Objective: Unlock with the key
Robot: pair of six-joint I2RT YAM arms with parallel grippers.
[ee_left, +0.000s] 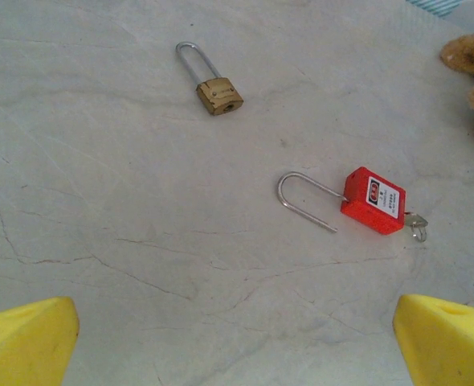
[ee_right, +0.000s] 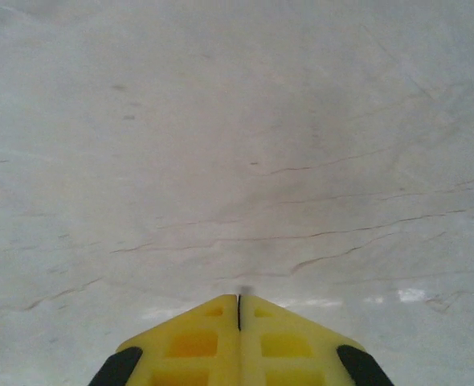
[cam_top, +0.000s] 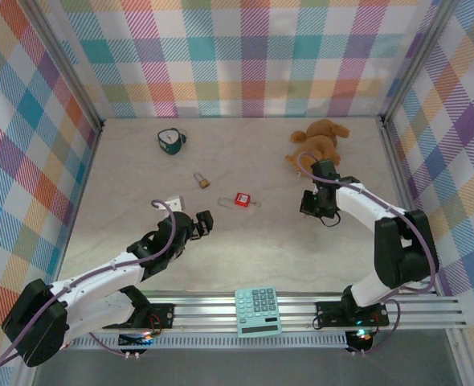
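- Plaid walls close in a pale, veined surface [cam_top: 261,257] on three sides; the arm bases sit at its near edge.
- A red padlock [ee_left: 373,200] lies about mid-surface, and the brass padlock [ee_left: 218,95] lies apart from it, toward the far-left corner.
- The key [ee_left: 416,225] sticks out of the red padlock's bottom end, on the side facing the right edge. It is seated in the lock, not loose on the surface.
- The red padlock's shackle [ee_left: 305,201] has one leg in the body, while the other ends free, clear of the body.
- The left gripper [ee_left: 235,322] hovers between the red padlock and the near-left corner with its jaws spread wide and nothing between them. It looks straight at both locks.
- The right gripper [ee_right: 239,301] is over bare surface toward the right edge, well apart from the key. Its jaws are pressed together along a thin seam. A small grey speck sits at the tip, and I cannot tell what it is.
- Judging by the free shackle leg, the lock looks released and the key turn looks done.
- If more is wanted, the next move calls for steadying the red body with the open left jaws. The right jaws would need to part and cross leftward to take the small key head squarely without dragging the lock.
- A plush toy [cam_top: 319,141] sits near the far-right corner.
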